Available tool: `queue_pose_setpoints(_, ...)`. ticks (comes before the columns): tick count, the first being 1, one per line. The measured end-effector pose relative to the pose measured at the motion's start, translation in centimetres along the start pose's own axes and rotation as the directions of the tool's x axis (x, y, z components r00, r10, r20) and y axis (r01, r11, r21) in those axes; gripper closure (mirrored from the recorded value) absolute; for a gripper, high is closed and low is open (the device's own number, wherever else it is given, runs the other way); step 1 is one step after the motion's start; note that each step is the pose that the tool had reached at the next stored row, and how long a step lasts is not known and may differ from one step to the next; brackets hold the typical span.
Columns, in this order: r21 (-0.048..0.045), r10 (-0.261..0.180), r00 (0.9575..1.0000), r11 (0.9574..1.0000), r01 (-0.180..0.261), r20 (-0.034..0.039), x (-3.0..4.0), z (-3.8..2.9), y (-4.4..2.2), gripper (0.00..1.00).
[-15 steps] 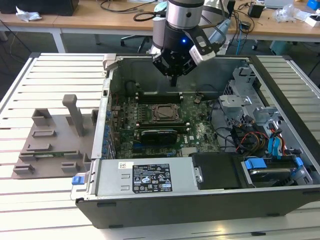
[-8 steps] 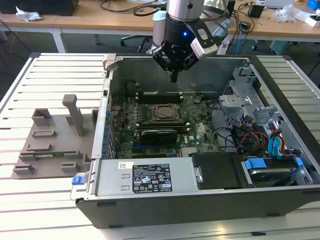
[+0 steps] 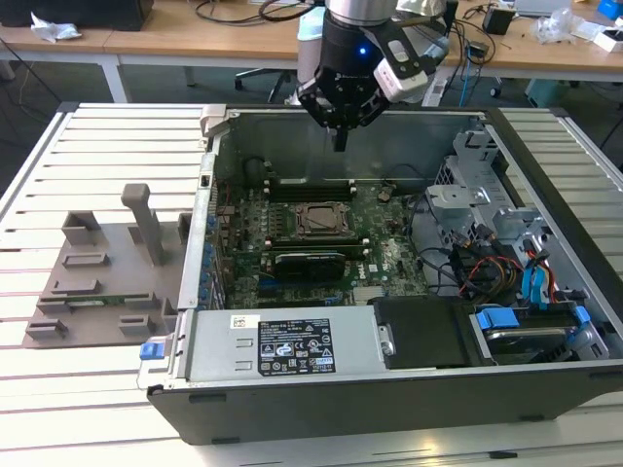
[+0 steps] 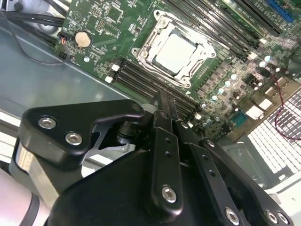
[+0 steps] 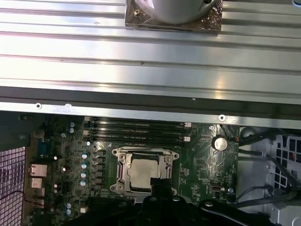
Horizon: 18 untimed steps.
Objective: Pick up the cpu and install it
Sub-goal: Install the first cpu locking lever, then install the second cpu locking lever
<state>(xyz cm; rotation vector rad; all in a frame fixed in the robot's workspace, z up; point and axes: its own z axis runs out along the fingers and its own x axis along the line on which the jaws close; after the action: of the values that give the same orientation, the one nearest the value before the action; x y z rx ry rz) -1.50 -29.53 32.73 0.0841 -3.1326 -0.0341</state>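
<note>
**Empty gripper above a seated chip**

Fingers (image 4: 164, 113) of the gripper (image 3: 340, 139) are pressed together with nothing between them — clenched on air, hanging over the open computer case (image 3: 545, 146) near its back wall. Below and ahead of the fingertips, well apart from them, the cpu (image 4: 175, 52) lies flat inside the socket frame (image 4: 143, 47) on the motherboard (image 3: 389, 258); both wrist views show its silver top sitting square in the recess. In the first wrist view the closed tips overlap the chip's near edge, though the exterior view puts them clearly higher, with no contact.

By my reading, the placing step looks done: the chip is in its seat and the gripper carries nothing. What remains of the install, if anything, would be securing the socket, and that calls for a careful descent — memory slots (image 4: 141, 87) lie between the fingers and the socket, crowded with small parts.

Hard to judge is whether the chip is fully seated or merely resting, and whether the retention frame is latched; its lever is not clear to me. Gripper housing blocks much of the second wrist view, and the fixture tray (image 3: 97, 282) beside the case, far from the fingers, is too indistinct to tell what it holds.
</note>
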Motion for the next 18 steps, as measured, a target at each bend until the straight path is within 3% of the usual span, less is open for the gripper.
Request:
queue_pose_setpoints(7,-0.0001,0.0,1.0,1.0,0.0,0.0,0.01,-1.13,0.03,0.89)
queue_pose_setpoints(18,-0.0004,0.0,1.0,1.0,0.0,0.0001,0.01,-1.15,0.03,0.89)
